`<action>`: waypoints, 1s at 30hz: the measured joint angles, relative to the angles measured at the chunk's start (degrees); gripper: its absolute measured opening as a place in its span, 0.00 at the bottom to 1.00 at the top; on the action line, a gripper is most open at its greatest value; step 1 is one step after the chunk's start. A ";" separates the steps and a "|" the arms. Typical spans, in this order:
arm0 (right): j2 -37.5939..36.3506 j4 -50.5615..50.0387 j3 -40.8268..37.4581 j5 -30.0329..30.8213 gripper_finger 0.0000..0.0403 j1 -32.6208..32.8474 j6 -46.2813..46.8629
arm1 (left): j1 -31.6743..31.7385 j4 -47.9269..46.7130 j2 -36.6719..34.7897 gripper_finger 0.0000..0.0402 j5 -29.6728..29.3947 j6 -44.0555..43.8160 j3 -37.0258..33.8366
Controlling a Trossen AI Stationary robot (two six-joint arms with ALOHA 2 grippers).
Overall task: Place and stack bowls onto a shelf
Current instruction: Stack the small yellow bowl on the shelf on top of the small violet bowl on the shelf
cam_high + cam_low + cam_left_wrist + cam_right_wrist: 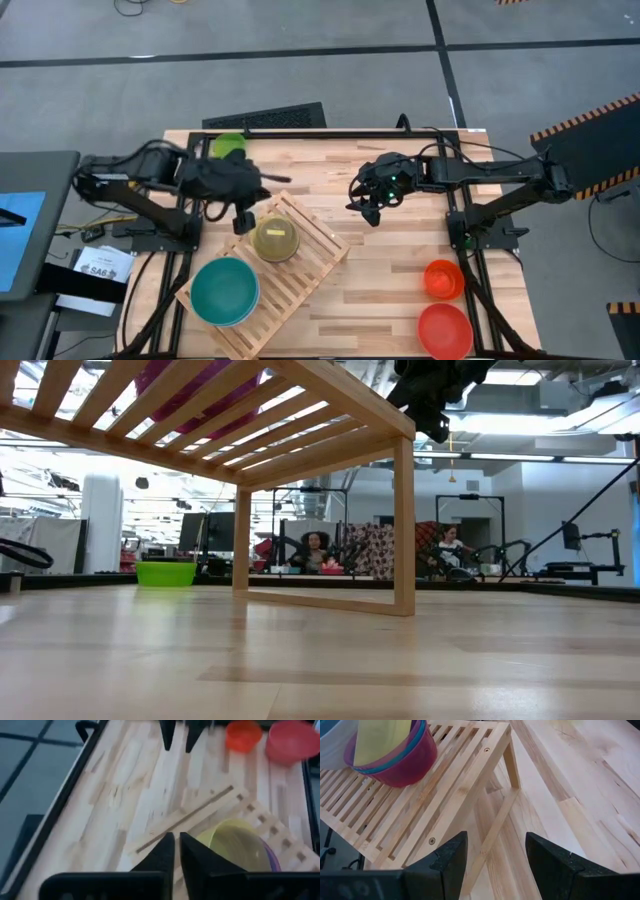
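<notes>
Where pale slats form the shelf [300, 262], round glossy plastic bowls [275, 239] nest.

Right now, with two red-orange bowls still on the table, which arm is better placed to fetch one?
Probably the right. Its open gripper hangs empty on the same side as the small orange bowl and red bowl. The left gripper is shut beside the shelf, farther away.

Probably a robotics lab: monitors [205, 528], seated people [314, 550], hazard-striped floor tape [585, 118].
</notes>
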 joint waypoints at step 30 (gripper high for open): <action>5.81 0.96 -0.01 1.18 0.56 0.08 0.46 | -10.64 49.30 -12.50 0.00 -16.21 -4.97 -42.52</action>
